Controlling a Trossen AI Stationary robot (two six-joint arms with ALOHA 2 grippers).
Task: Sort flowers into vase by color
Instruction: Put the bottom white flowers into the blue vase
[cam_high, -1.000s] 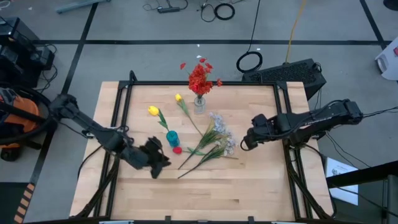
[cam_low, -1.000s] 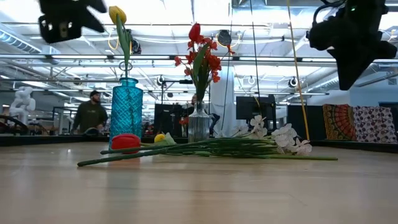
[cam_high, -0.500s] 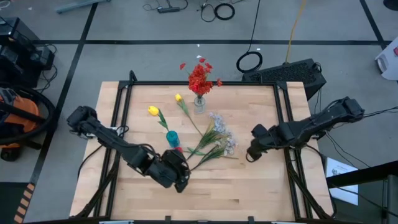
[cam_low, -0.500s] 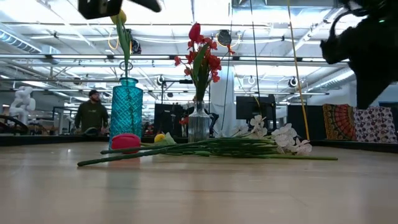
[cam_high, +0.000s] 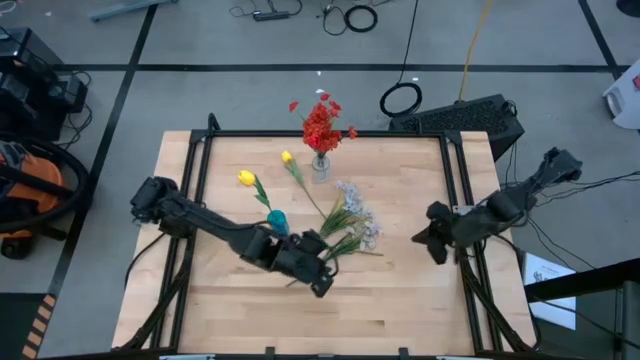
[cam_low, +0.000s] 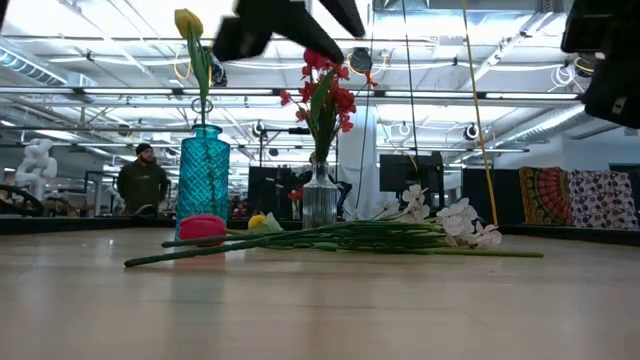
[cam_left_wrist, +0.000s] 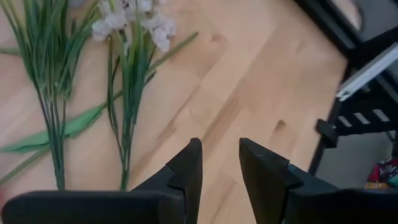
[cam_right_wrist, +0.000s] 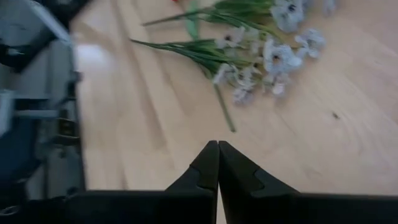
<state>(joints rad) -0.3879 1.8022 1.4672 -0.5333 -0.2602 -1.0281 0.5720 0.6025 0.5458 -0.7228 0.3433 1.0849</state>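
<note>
Our left gripper (cam_high: 318, 283) has swung from beside the blue vase (cam_high: 277, 221) to above the flowers (cam_high: 345, 232) at mid-table, fingers narrowly parted, empty. The right gripper (cam_high: 438, 240) has withdrawn toward the right edge, pinched closed. Only the low view reveals a person (cam_low: 142, 182) behind.

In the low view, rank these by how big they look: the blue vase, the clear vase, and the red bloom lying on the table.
1. blue vase
2. clear vase, though it stands farther back, so real size is unsure
3. red bloom

Overhead camera looks straight down on the light wooden slatted table (cam_high: 400, 300). Table-height camera faces level across it toward twelve o'clock. Two wrist cameras look closely down. All share the pale white-grey flower sprays (cam_high: 358, 222).
</note>
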